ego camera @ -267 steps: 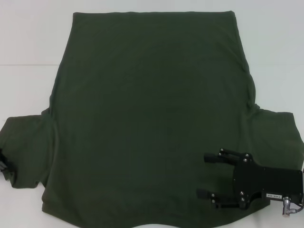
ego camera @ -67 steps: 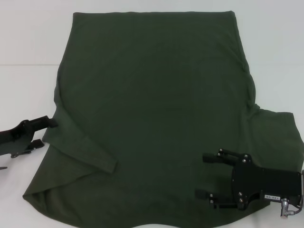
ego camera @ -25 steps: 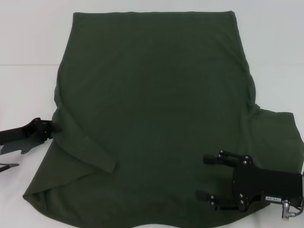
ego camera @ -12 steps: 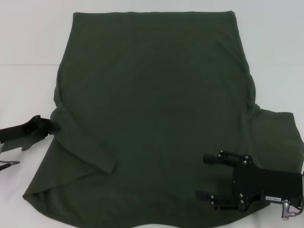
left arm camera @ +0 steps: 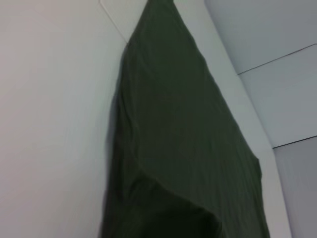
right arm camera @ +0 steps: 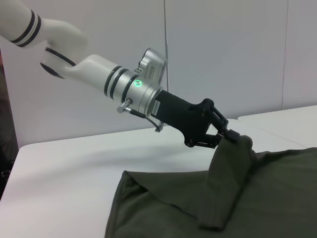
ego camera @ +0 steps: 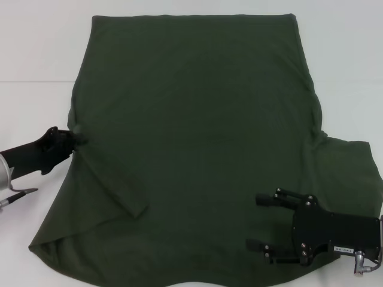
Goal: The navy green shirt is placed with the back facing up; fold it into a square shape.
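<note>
White table [ego camera: 36, 54]: bears all items. Navy green shirt [ego camera: 197, 137]: spread flat over it, back up, left sleeve folded inward. Left gripper [ego camera: 70, 139]: at shirt's left edge, clenched on lifted sleeve cloth. Right gripper [ego camera: 258, 221]: hovering over shirt's lower right, fingers spread, empty.

A white table [ego camera: 36, 54] fills the scene; behind it stand pale panelled walls [right arm camera: 223, 54] with thin vertical seams

Plain dark olive-green shirt [ego camera: 197, 137] on a white table [ego camera: 36, 54]
</note>
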`<state>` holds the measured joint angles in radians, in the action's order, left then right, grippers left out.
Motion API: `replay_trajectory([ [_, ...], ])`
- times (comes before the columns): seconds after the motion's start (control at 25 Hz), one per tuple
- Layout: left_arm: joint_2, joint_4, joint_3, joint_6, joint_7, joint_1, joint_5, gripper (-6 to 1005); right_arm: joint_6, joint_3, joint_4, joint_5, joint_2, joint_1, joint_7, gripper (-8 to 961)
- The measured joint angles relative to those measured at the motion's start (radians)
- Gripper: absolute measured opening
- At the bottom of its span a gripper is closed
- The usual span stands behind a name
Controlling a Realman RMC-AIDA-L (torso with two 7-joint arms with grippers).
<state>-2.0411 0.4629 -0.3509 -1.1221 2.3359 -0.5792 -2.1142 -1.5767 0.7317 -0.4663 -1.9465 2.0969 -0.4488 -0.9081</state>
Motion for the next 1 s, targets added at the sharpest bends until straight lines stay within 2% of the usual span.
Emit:
replay_trajectory([
  [0.24,-0.022,-0.001,-0.003,-0.001,-0.007,-0.002,0.031,134,0.000,-0.001,0.000,0.000,0.000,0.001,0.000,912],
  [0.36,-0.041,-0.002,-0.003,0.000,-0.014,-0.009,0.049,296,0.000,-0.002,0.000,0.000,0.000,0.001,0.000,913],
  [0.52,-0.062,-0.019,-0.002,0.007,-0.049,-0.026,0.064,435,0.000,-0.004,0.000,0.000,-0.001,0.001,0.000,913],
  [0.56,-0.064,-0.029,0.000,0.012,-0.058,-0.031,0.066,470,0.000,-0.004,0.000,0.000,-0.001,0.001,0.000,913],
  [1.0,-0.070,-0.115,0.002,0.010,-0.110,-0.059,0.150,560,0.001,-0.002,0.001,0.000,0.000,0.001,0.000,914],
])
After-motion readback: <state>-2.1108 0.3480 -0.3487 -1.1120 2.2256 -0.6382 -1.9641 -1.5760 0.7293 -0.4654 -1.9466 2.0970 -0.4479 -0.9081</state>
